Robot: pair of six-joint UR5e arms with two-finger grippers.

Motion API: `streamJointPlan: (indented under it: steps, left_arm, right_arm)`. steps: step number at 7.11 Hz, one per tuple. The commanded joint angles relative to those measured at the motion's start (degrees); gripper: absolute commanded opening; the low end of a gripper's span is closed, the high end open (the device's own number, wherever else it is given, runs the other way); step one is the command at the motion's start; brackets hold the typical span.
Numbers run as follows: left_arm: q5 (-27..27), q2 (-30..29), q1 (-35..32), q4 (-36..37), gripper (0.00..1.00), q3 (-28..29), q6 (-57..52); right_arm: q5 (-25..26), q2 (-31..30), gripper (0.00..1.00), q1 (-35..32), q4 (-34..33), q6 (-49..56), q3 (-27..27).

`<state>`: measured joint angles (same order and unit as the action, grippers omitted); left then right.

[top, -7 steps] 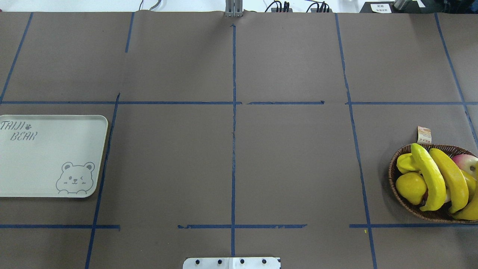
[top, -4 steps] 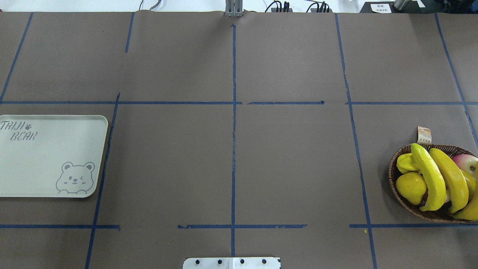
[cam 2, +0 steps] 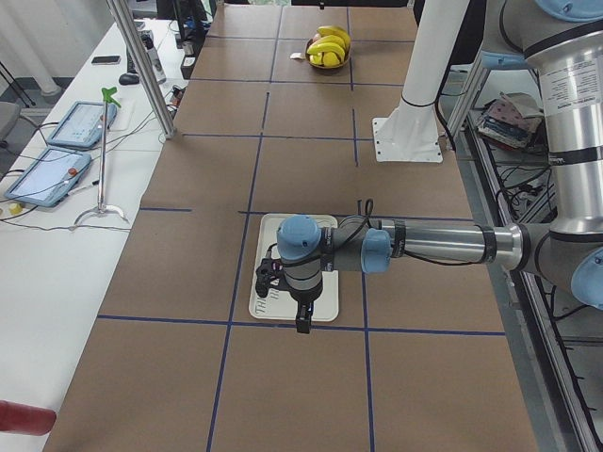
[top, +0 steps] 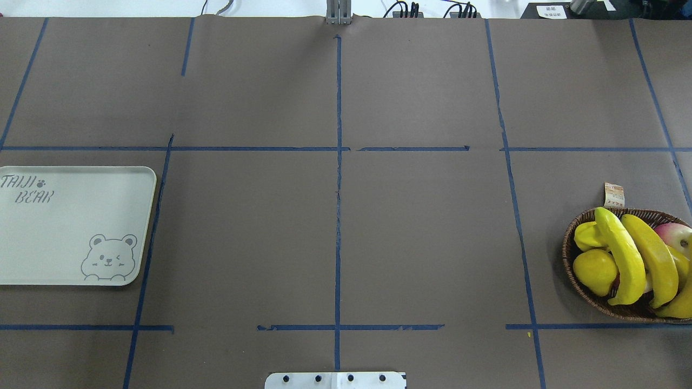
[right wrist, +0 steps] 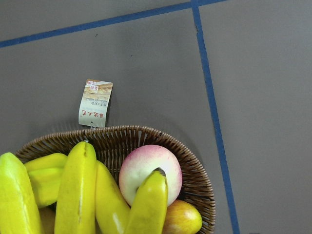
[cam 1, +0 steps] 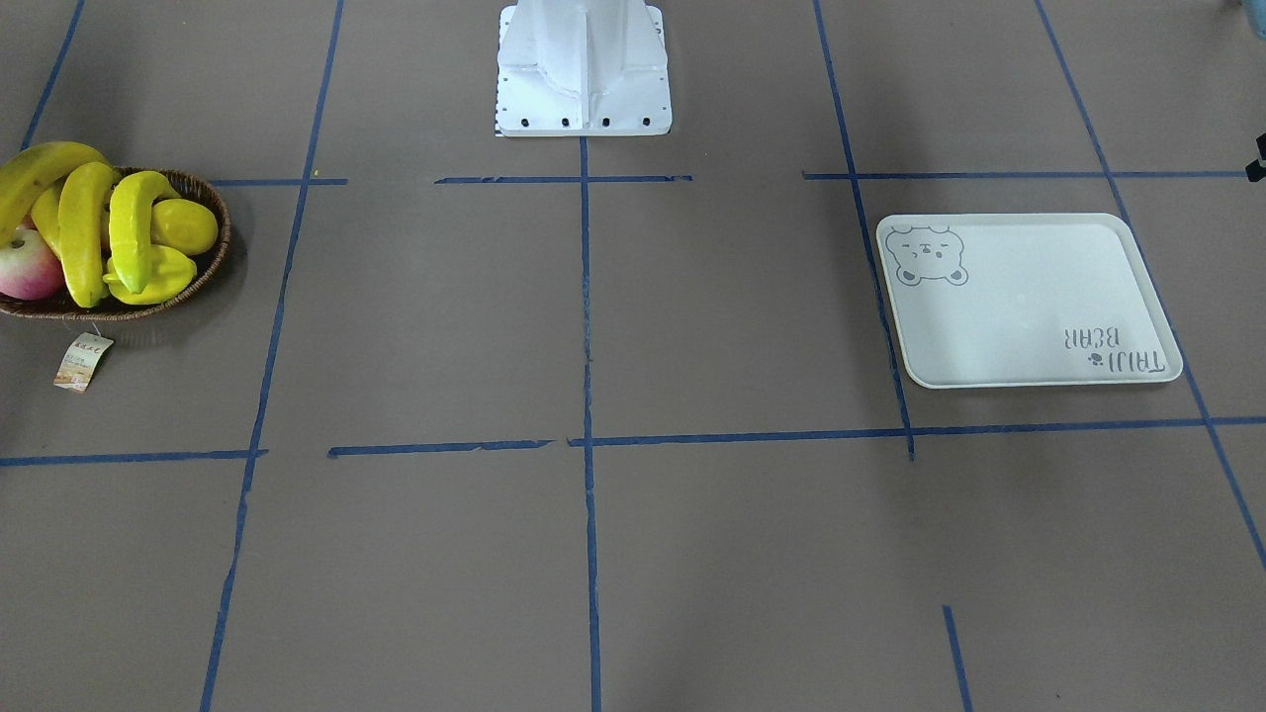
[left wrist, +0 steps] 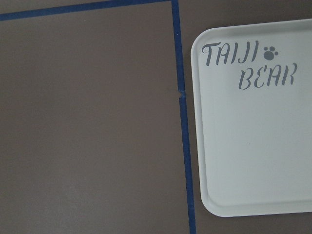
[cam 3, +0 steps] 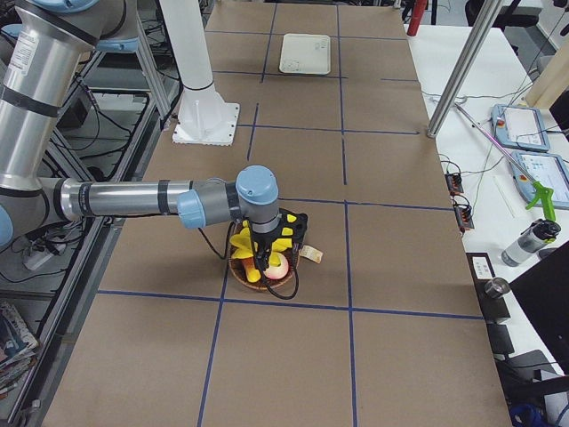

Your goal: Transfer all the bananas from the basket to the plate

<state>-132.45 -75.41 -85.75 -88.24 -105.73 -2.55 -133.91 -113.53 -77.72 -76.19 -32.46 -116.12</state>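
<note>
Several yellow bananas [top: 621, 259] lie in the brown wicker basket [top: 569, 243] at the table's right edge; they also show in the front view [cam 1: 81, 232] and the right wrist view [right wrist: 78, 195]. The pale bear plate [top: 70, 227] lies bare at the left edge and shows in the left wrist view [left wrist: 253, 146]. My left gripper [cam 2: 302, 318] hangs above the table just left of the plate [cam 2: 268, 306]. My right gripper [cam 3: 263, 262] hangs above the basket [cam 3: 238, 271]. Both show only in the side views, and both are open.
The basket also holds a pink apple-like fruit [right wrist: 146, 168], a ridged starfruit [top: 586, 235] and a round yellow fruit [top: 594, 270]. A paper tag [top: 613, 194] lies beside the basket. The white robot base [cam 1: 584, 69] stands at the table's middle edge.
</note>
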Motion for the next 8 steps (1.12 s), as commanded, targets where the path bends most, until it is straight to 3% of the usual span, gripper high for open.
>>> streamJointPlan:
  steps: [1, 4, 7, 8]
  left_arm:
    - [0.0, 0.0, 0.06, 0.0, 1.0, 0.0, 0.0]
    - [0.0, 0.0, 0.06, 0.0, 1.0, 0.0, 0.0]
    - [0.0, 0.0, 0.06, 0.0, 1.0, 0.09, 0.0]
    - [0.0, 0.09, 0.06, 0.09, 1.0, 0.09, 0.0]
  right_arm:
    - [6.88, -0.12, 0.97, 9.92, 8.56, -18.01, 0.45]
    - [11.65, -0.29, 0.96, 15.74, 8.95, -18.61, 2.56]
    - [12.45, -0.2, 0.89, 19.27, 8.95, -18.43, 3.88]
    - [12.54, -0.2, 0.83, 19.62, 8.87, -18.43, 4.23]
